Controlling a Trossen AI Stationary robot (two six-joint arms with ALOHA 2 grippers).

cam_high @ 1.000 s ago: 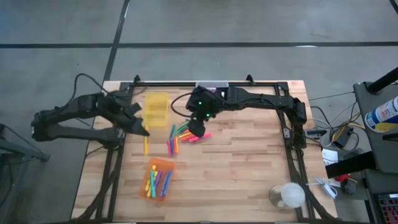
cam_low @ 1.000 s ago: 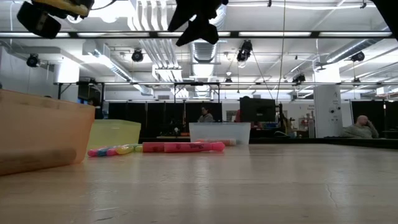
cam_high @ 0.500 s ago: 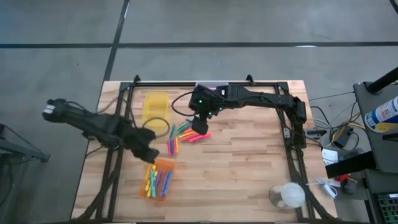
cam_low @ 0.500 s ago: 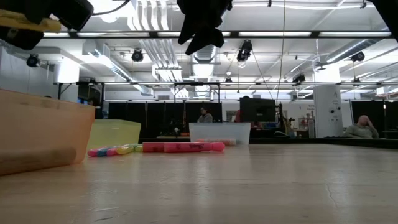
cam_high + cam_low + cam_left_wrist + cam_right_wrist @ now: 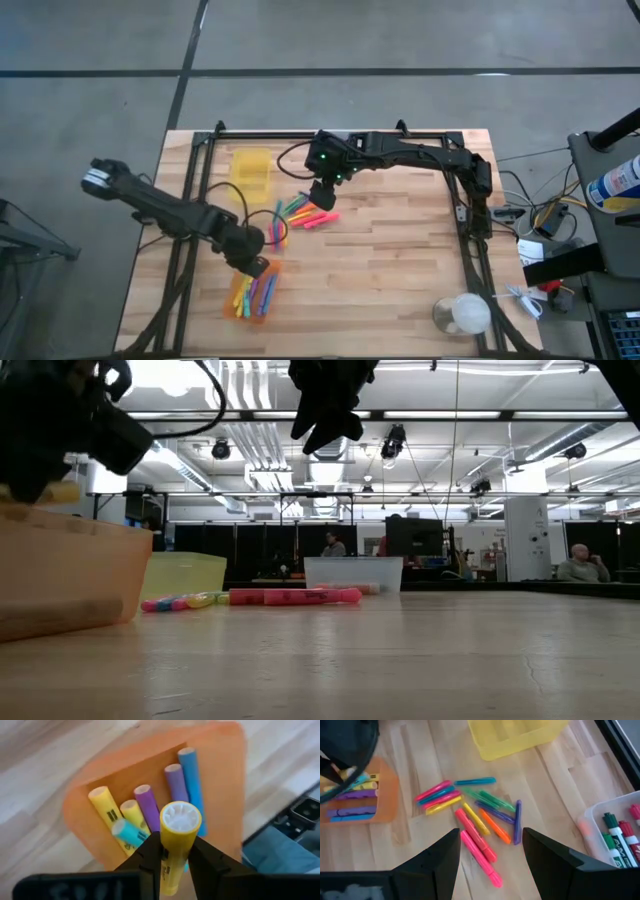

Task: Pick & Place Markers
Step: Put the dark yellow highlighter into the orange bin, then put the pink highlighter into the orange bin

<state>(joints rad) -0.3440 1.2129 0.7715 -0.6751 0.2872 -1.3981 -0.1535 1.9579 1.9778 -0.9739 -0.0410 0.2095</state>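
Wooden surface (image 5: 400, 260) carrying an orange bin (image 5: 225, 780) of markers (image 5: 150, 812) and a loose pile of markers (image 5: 475, 815). Left pincer (image 5: 172, 857) above the bin, clamped on a yellow marker (image 5: 175, 840). Right pincer (image 5: 490, 855) spread wide, empty, above the pile.

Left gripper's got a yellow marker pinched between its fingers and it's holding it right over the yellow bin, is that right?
Not quite. The left gripper does pinch a yellow marker, but it holds it over the orange bin, not the yellow one. The left wrist view shows the orange bin right below it, with yellow, purple and blue markers already inside. In the high view, the yellow bin sits farther back on the table.
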